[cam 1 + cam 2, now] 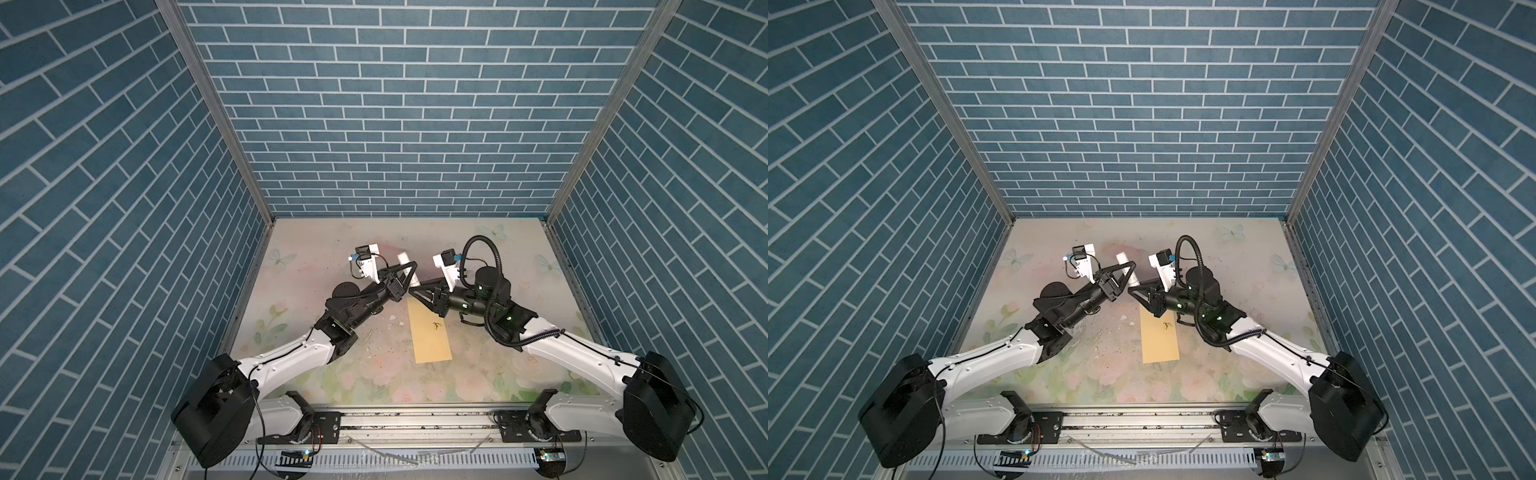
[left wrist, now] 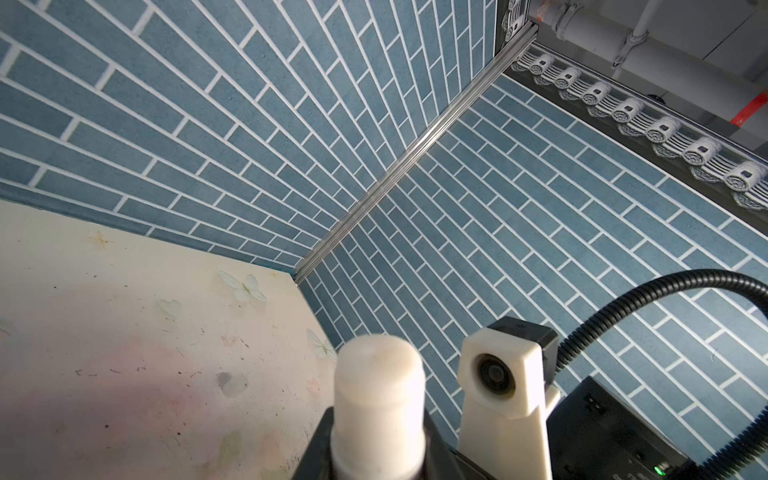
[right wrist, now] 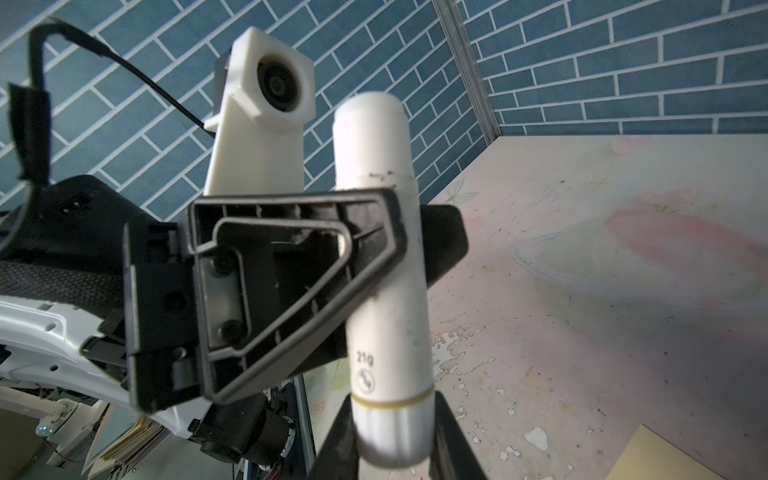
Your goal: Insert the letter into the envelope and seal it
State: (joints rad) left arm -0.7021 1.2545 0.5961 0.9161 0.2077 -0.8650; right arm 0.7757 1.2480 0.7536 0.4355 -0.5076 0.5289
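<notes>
Left claw (image 1: 409,271) is clenching the white glue stick (image 3: 376,137) around its mid-body. It is holding the tube tilted above the worktop (image 1: 519,357), rounded end pointing toward the back edge. Right claw (image 3: 392,440) is meeting it from the opposite side, fingers (image 3: 453,449) pressing against both sides of the tube's lower ribbed end and grasping it. Envelope (image 1: 430,336) is lying flat about mid-worktop, long sides running front edge to back edge. Its far end is sitting beneath the right claw, small dark mark facing up.
</notes>
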